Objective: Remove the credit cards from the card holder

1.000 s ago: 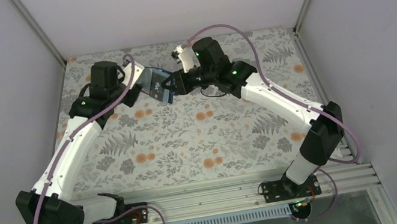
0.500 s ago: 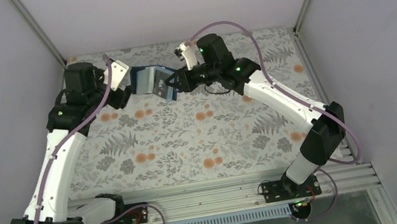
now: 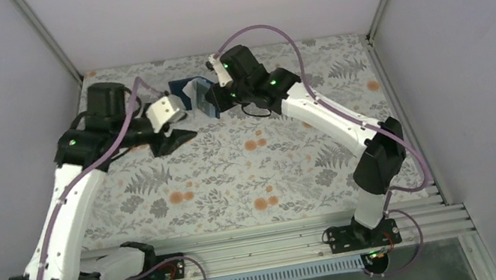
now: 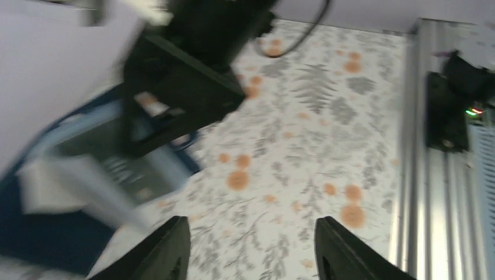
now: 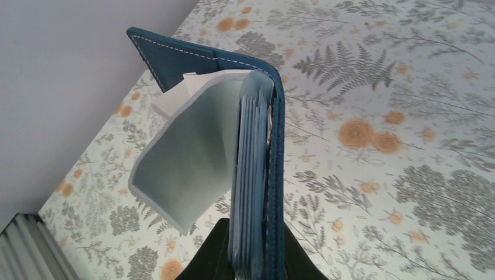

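While the card holder (image 5: 275, 153) is clamped open by the right gripper (image 5: 250, 261), the left gripper (image 4: 252, 233), jaws apart and empty, should be squared to the pockets (image 5: 250, 175) ahead-left of it; credit cards cannot be made out.

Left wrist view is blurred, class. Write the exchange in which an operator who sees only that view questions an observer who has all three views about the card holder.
Operator: Is the holder gripped or lying loose?
Observer: Gripped. In the right wrist view the right gripper is shut on the card holder, at the edge nearest that camera.
Operator: Is it open, and how close is my gripper?
Observer: It is open, and a pale blue inner flap hangs out to one side. In the top view the left gripper is apart from the holder, on the side nearer the arm bases.
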